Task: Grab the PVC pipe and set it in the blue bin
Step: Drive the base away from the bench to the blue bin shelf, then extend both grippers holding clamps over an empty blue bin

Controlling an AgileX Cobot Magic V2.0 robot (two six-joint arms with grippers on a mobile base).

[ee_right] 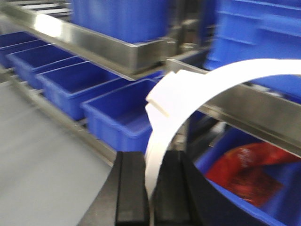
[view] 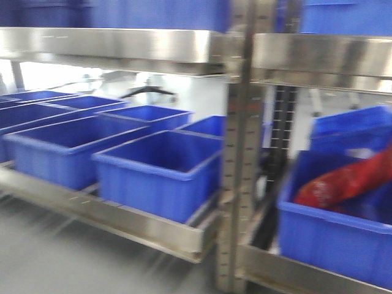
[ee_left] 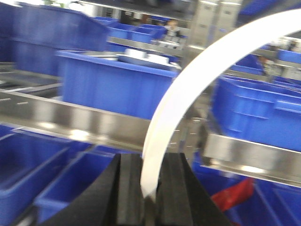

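1. Left gripper (ee_left: 150, 188) and right gripper (ee_right: 150, 188) are each clamping the curved white PVC pipe (ee_left: 188, 80), which is arcing up before a shelved blue bin (ee_right: 113, 129).
2. It is flexing: probably light, springy and slick, so gripping near the ends suits.

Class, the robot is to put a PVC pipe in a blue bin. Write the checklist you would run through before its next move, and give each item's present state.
1. Left gripper grasp: closed on a white curved strip - ok.
2. Right gripper grasp: closed on a white jointed strip - ok.
3. Held pieces are the PVC pipe: cannot tell.
4. Open target: nearest blue bin looks empty - ok.
5. Right-hand bin free: holds a red bag - not ok.
6. Sharp views: all three blurred - not ok.
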